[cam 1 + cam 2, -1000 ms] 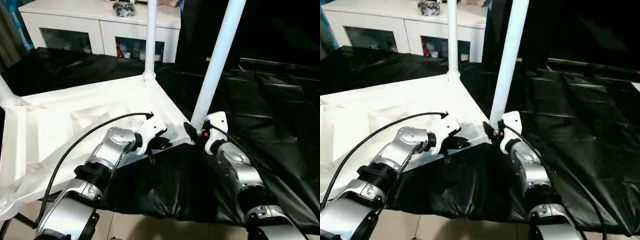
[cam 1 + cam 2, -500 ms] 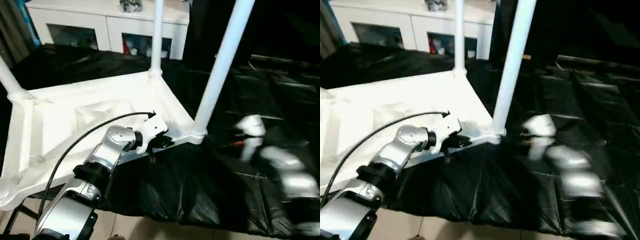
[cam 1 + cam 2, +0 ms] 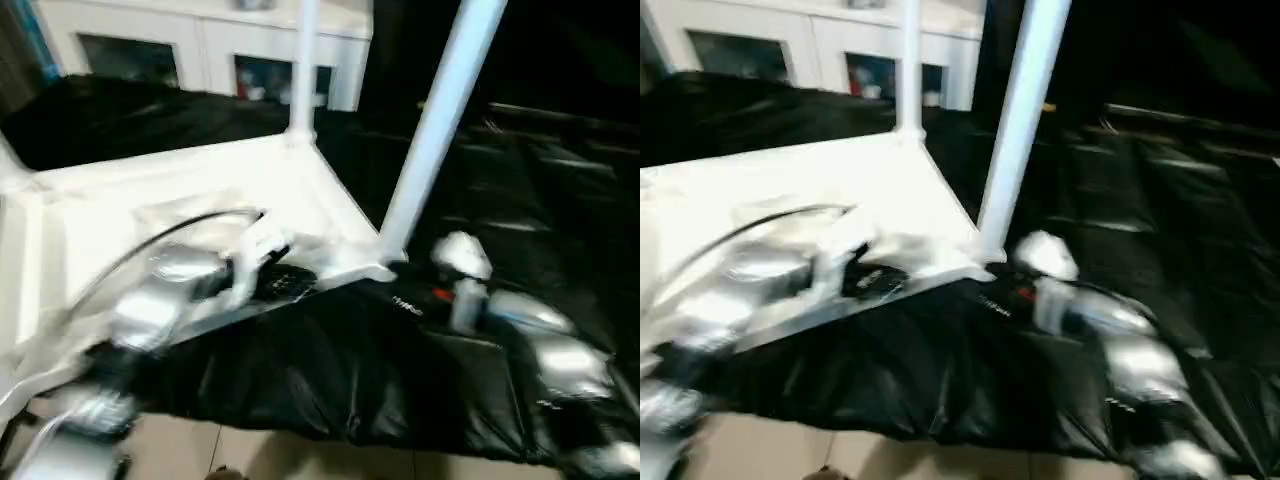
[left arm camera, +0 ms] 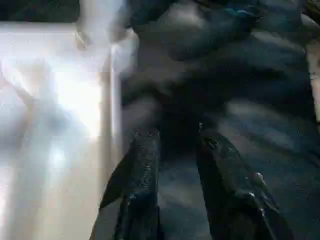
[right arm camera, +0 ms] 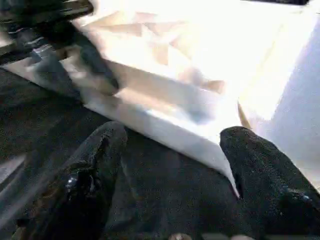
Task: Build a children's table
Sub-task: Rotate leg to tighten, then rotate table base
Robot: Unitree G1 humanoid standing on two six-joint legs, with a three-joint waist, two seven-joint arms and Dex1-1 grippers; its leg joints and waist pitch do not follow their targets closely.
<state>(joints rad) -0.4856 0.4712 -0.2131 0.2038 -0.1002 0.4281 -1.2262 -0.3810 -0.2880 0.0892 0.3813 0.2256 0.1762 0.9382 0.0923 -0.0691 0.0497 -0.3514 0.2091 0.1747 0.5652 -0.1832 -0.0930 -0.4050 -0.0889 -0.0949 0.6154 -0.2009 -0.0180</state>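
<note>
Now, nearest first:
Floor: a pale strip of floor (image 3: 330,462) shows below the black sheet's hanging edge.
Right jaws (image 5: 172,150): wide apart in the right wrist view, nothing between them; the children's table (image 3: 120,215) has its white rim and near corner just beyond their tips, apart from them.
Left jaws (image 4: 175,145): parted a little in the left wrist view, empty, over the black sheet (image 3: 500,200) with the tabletop's edge just beside one finger.
Head views: both silver arms are smeared; the left jaws sit at the tabletop's near edge, the right jaws above the sheet near the corner socket.
Table: upside down on the sheet-covered surface, ribbed underside up.
Near leg (image 3: 432,130): upright in the near corner socket, beside the right arm.
Far leg (image 3: 303,65): upright in the far corner.
Cabinet (image 3: 200,50): white, glass-doored, beyond the surface.
</note>
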